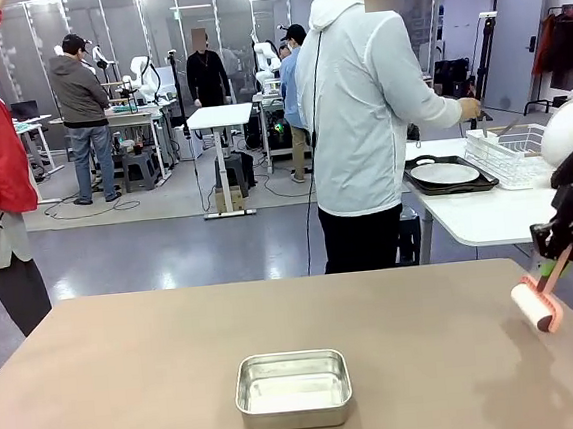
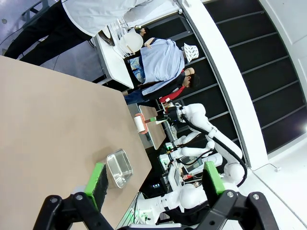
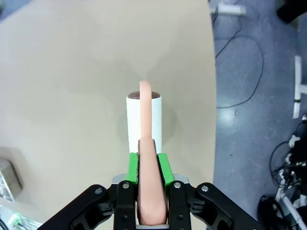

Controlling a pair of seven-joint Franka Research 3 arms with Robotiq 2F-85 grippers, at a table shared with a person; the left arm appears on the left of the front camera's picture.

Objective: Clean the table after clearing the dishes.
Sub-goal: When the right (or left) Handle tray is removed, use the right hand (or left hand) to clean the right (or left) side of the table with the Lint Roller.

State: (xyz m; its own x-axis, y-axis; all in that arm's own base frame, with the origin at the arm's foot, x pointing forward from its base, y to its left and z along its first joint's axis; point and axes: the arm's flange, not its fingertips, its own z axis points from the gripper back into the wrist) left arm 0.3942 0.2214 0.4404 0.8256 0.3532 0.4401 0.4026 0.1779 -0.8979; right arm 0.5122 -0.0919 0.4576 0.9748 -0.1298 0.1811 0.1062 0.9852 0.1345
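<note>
The taupe-brown table (image 1: pixel 131 389) spreads across the front view. My right gripper (image 1: pixel 561 251) hangs over its right end, shut on the pink handle of a lint roller (image 1: pixel 535 305) whose white roll tilts down just above the top. In the right wrist view the green pads (image 3: pixel 133 165) of the gripper (image 3: pixel 147 165) clamp that handle, and the roller (image 3: pixel 144 117) points away over the table (image 3: pixel 72 57). My left gripper (image 2: pixel 153 179) is open and holds nothing, high beside the table (image 2: pixel 38 120). A white plate (image 1: pixel 445 174) on a dark tray (image 1: pixel 460 188) rests on the white side table.
A small rectangular steel pan (image 1: pixel 294 388) sits near the table's front middle. A person (image 1: pixel 358 118) stands at the far side, turned right, one hand at the wire rack (image 1: pixel 507 150) on the white side table (image 1: pixel 488 217). Cables lie on the floor (image 3: pixel 249 72) past the table's edge.
</note>
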